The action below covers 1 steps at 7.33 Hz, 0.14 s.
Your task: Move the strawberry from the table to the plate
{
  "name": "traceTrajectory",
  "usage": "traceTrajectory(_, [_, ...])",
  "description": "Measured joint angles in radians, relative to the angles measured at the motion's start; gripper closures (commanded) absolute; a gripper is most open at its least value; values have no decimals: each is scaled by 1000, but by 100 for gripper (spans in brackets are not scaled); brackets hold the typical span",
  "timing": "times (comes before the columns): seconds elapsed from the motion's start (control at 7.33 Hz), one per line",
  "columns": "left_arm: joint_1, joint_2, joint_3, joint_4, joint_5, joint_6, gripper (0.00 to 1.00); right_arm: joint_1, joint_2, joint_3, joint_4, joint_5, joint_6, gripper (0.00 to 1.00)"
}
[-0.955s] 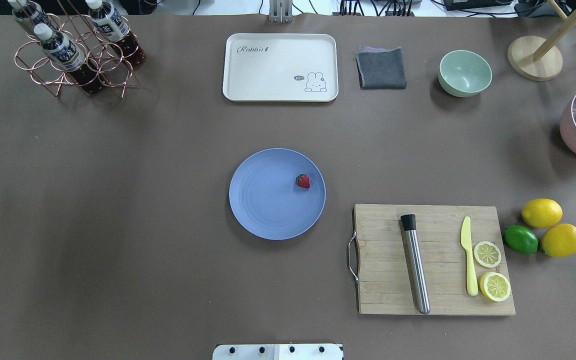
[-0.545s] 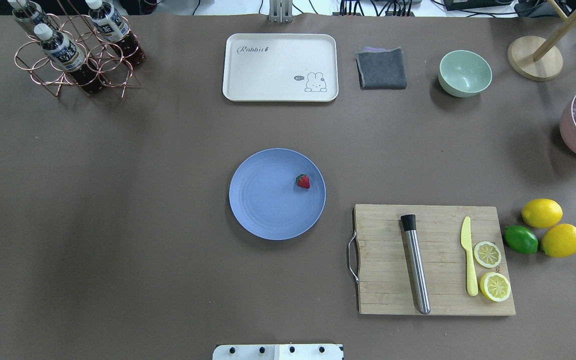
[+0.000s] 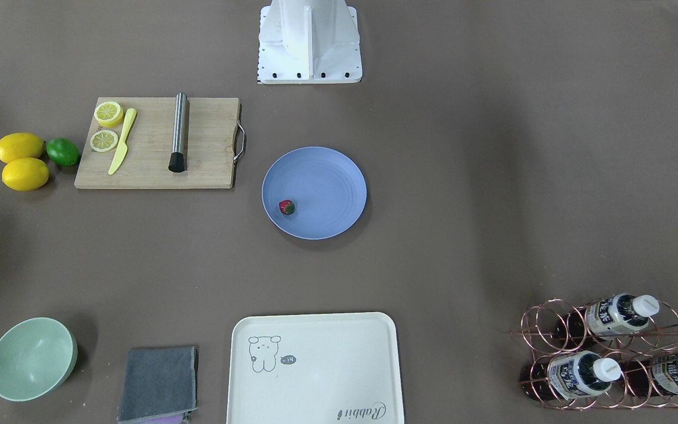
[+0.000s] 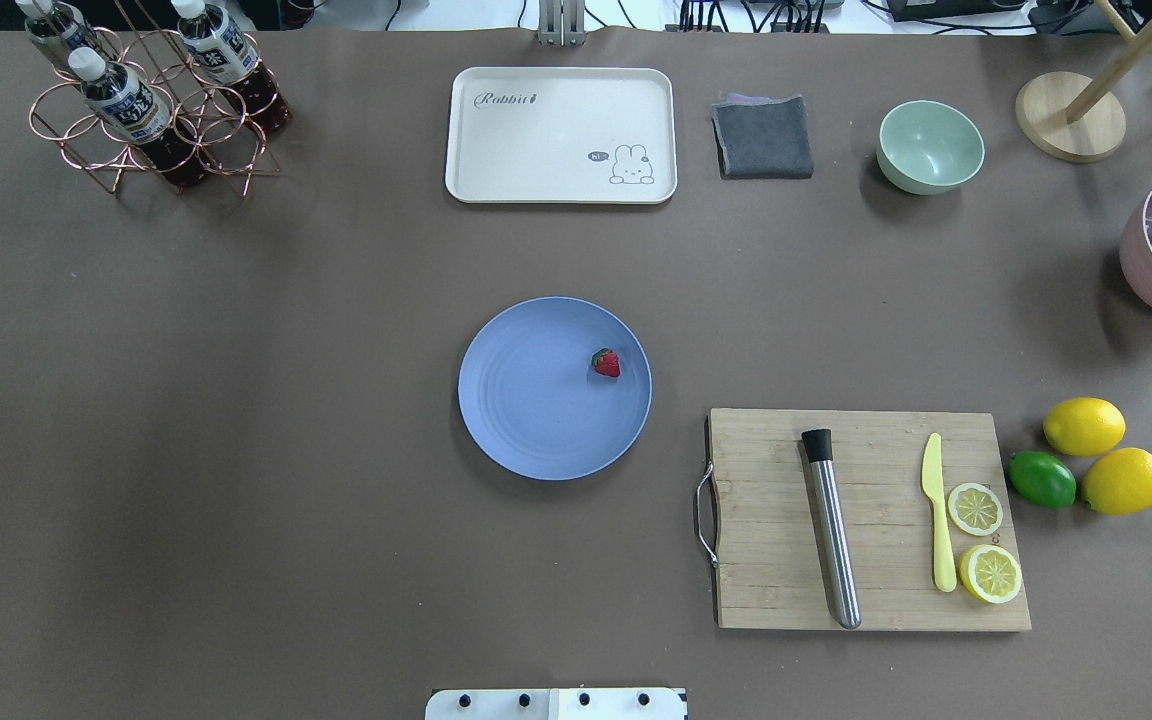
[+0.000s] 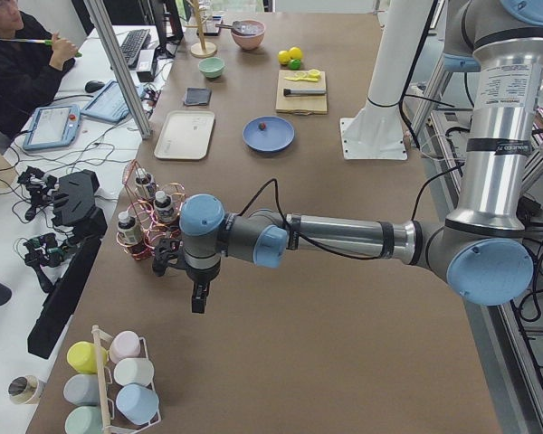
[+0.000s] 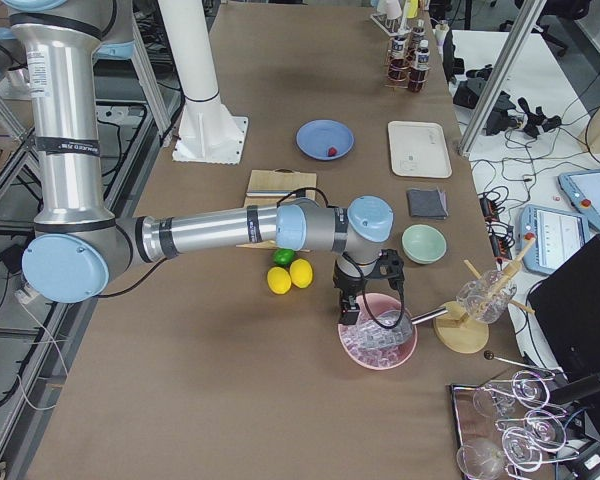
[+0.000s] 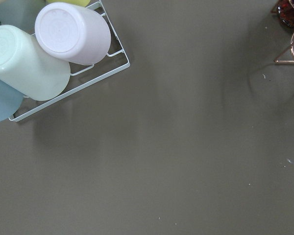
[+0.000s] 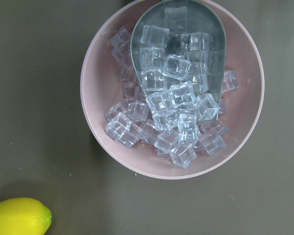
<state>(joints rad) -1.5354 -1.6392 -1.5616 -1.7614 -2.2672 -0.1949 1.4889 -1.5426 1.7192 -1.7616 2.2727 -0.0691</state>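
Now | strawberry on plate | both claws well apart from it | spread: cannot tell

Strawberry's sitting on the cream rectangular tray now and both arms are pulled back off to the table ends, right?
Not the tray. The small red strawberry lies on the round blue-lavender plate, near its rim, as the overhead exterior view shows; the cream rectangular tray holds nothing. The rest stands: in the side views, the left gripper and right gripper are at the table ends.
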Motion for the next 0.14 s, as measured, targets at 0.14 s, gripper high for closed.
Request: traceTrajectory(0.14, [1,-3,5,-1,0,-1,2,0,1,-1,0,0,1,0])
